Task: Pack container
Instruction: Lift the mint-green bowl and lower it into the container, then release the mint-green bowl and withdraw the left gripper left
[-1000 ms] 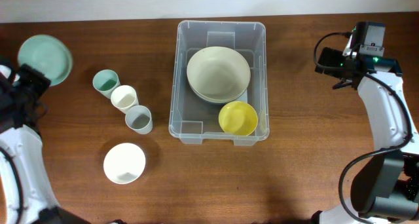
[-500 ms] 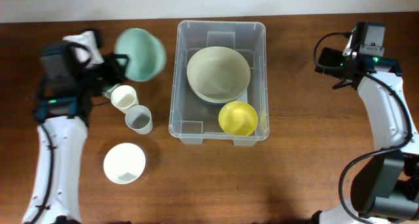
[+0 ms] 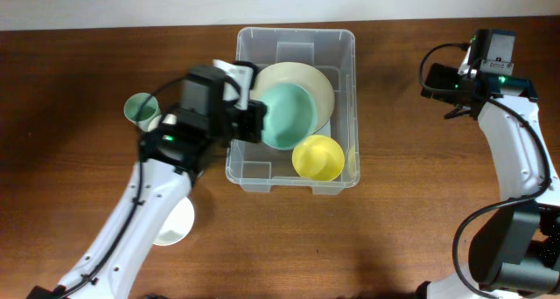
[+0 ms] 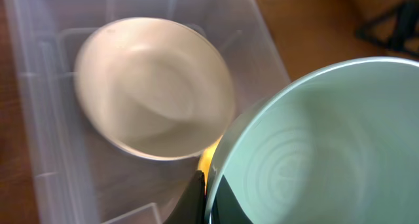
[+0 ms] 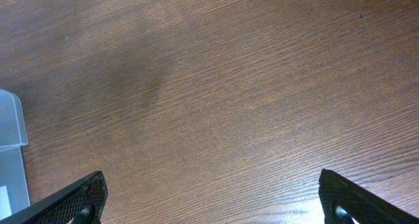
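While the left end effector (image 3: 255, 122) grips a green bowl (image 3: 289, 115), the upright container (image 3: 296, 38) runs front-to-back.

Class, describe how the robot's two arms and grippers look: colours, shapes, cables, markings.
The left arm and right arm have white rounded links with black joint housings, each showing a green light. Thin black cables loop alongside them. The right gripper has black fingers with a meshed texture; the left gripper is black too.

The container (image 3: 296, 33) is set mid-desk (image 3: 394, 229), toward the rear edge. In it a large bowl (image 3: 297, 72) lies at the rear and a small bowl (image 3: 318, 156) at the front right. A third bowl (image 3: 289, 115) is held above its left side. A cup (image 3: 140, 109) is placed to its left.
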Controlling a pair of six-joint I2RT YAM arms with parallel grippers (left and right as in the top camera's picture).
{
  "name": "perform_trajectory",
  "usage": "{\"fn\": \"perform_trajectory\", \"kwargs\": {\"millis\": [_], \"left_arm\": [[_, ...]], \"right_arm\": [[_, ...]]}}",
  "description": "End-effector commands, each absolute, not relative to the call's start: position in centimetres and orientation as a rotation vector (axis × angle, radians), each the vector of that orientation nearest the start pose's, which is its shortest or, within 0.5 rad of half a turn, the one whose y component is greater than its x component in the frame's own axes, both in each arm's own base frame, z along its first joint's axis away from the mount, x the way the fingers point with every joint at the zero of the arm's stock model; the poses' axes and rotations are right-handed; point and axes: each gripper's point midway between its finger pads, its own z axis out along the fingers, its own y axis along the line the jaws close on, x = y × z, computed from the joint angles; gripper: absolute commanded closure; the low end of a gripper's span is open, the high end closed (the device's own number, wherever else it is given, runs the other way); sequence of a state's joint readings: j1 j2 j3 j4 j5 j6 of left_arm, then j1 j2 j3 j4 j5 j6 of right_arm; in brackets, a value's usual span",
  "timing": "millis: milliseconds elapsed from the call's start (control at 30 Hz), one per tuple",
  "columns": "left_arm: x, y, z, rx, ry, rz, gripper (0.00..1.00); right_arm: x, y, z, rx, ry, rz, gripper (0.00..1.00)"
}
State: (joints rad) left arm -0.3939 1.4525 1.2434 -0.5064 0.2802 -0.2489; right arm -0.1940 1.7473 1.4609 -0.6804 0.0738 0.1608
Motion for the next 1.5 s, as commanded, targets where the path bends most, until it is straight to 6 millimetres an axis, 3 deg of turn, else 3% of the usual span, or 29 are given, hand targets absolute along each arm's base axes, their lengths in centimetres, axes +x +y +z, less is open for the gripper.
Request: {"fn": "perform_trajectory", "kwargs": {"millis": [0, 200, 367, 500, 767, 800, 833, 1000, 1267, 1400, 1467], "left_arm": [[36.9, -21.9, 21.3, 0.367, 2.332, -0.527, 0.99], [35.8, -24.8, 17.8, 0.458, 2.411, -0.506, 0.99], [36.2, -25.3, 14.5, 0.47, 2.479, -0.484, 1.0], [36.3, -25.9, 13.4, 0.484, 2.497, -0.506, 0.99], [36.7, -26.4, 13.8, 0.488, 2.469, -0.534, 0.97], [36.8, -26.4, 13.8, 0.488, 2.465, -0.535, 0.88], [36.8, -26.5, 13.9, 0.488, 2.462, -0.536, 0.73], [37.0, -26.6, 14.0, 0.487, 2.451, -0.54, 0.48], [38.0, -26.3, 15.1, 0.461, 2.413, -0.541, 0.51], [39.3, -24.4, 17.2, 0.39, 2.387, -0.533, 0.55], [40.0, -22.4, 18.9, 0.333, 2.368, -0.505, 0.55]], "right_arm": [[44.7, -10.4, 17.5, 0.489, 2.45, -0.116, 0.01], [44.7, -10.4, 17.5, 0.489, 2.45, -0.116, 0.01], [44.7, -10.4, 17.5, 0.489, 2.45, -0.116, 0.01], [44.7, -10.4, 17.5, 0.489, 2.45, -0.116, 0.01], [44.7, -10.4, 17.5, 0.489, 2.45, -0.116, 0.01], [44.7, -10.4, 17.5, 0.489, 2.45, -0.116, 0.01], [44.7, -10.4, 17.5, 0.489, 2.45, -0.116, 0.01], [44.7, -10.4, 17.5, 0.489, 2.45, -0.116, 0.01], [44.7, -10.4, 17.5, 0.489, 2.45, -0.116, 0.01], [44.7, -10.4, 17.5, 0.489, 2.45, -0.116, 0.01], [44.7, -10.4, 17.5, 0.489, 2.45, -0.116, 0.01]]}}
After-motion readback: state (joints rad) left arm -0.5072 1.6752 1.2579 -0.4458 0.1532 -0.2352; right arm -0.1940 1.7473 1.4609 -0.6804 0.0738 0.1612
